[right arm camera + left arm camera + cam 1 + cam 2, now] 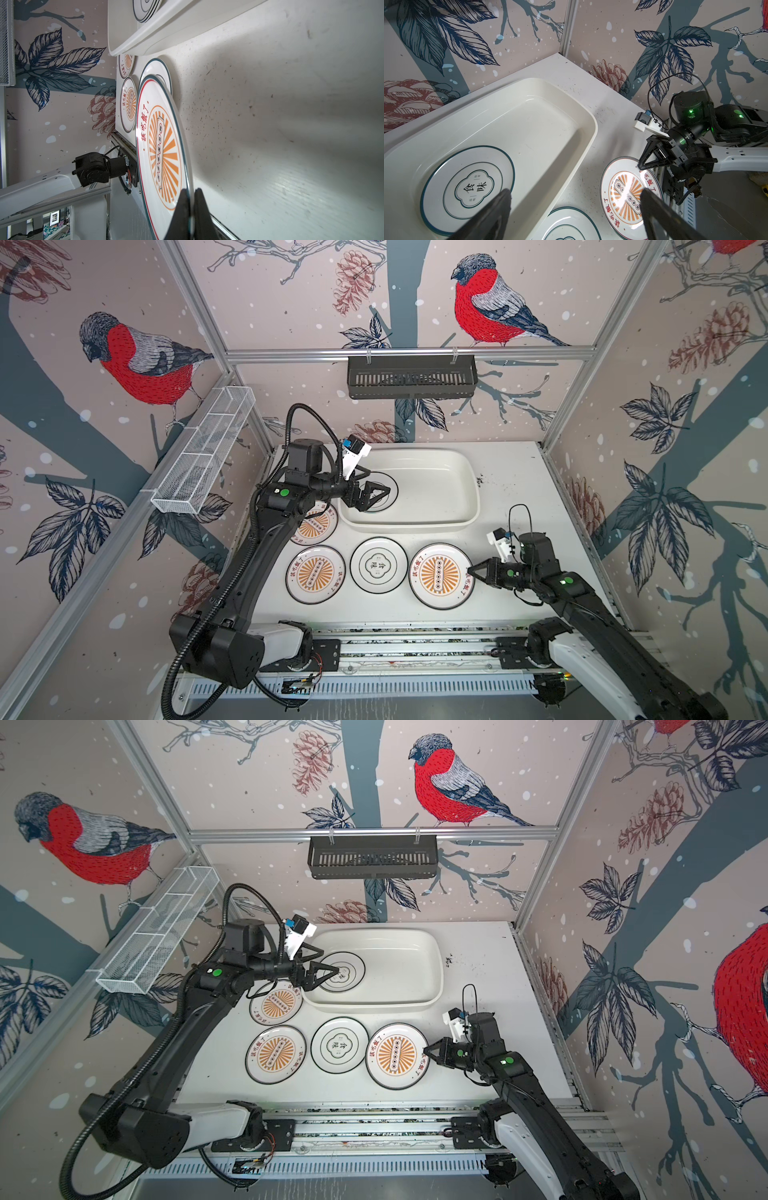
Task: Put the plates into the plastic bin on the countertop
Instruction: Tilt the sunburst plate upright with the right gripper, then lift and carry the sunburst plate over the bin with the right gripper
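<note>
Tool on your left: spread open above the quatrefoil plate lying in the plastic bin's left end.
Tabletop: three plates lie flat, near side of the bin.
Tool on your right: clamped on the sunburst plate's right rim.

My left arm and right arm are black, with white shells by the bases and green dots on the joints. The left gripper and right gripper have skeletal triangular fingers and white camera brackets. A ribbed hose runs along the left arm, with red wires, I think, at its base.
</note>
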Robot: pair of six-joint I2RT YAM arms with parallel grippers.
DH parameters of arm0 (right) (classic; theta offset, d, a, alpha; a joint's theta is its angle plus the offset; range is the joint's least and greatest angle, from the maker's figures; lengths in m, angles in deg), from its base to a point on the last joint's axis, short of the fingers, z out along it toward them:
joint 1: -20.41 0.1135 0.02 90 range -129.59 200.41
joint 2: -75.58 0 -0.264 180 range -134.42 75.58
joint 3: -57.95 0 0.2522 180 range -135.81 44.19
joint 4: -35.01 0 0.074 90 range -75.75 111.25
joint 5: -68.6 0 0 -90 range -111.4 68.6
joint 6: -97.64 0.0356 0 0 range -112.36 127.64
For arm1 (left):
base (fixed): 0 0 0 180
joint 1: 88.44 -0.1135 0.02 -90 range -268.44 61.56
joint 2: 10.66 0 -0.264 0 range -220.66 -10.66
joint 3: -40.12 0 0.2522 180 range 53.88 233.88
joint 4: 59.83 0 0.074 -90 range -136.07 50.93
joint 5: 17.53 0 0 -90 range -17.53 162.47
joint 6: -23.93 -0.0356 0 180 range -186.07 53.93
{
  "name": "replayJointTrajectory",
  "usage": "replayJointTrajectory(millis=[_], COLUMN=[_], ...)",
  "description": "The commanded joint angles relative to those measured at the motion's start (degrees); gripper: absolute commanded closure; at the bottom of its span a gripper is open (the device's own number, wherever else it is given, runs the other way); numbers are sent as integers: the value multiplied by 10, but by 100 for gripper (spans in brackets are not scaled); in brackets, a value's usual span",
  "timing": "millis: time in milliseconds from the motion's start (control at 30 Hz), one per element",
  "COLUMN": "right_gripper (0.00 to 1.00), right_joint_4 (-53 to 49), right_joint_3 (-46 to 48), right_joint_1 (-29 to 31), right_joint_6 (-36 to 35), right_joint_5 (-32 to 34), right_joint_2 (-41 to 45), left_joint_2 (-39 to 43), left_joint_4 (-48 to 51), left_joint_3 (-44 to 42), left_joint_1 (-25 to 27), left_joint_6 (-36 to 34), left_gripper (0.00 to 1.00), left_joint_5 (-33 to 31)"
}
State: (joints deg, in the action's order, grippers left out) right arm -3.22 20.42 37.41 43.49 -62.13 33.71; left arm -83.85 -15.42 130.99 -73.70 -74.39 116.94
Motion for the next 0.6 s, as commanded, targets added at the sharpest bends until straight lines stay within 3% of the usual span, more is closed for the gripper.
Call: replayJointTrajectory(millis=[0, 333, 567], right_gripper=[100, 99, 100], right_joint_4=[-1, 30, 100], right_joint_3=[-22, -120, -221], right_joint_1=[1, -1, -5], right_joint_6=[-13, -17, -7], right_joint_5=[-33, -46, -43], right_joint_2=[-6, -86, -214], left_joint_2=[8, 24, 44], left_joint_4=[-2, 5, 1], left_joint_3=[4, 9, 7], left_joint_1=[-3, -8, -10], left_joint_6=[0, 1, -1], left_gripper=[5, 4, 4], left_joint_5=[-17, -34, -36])
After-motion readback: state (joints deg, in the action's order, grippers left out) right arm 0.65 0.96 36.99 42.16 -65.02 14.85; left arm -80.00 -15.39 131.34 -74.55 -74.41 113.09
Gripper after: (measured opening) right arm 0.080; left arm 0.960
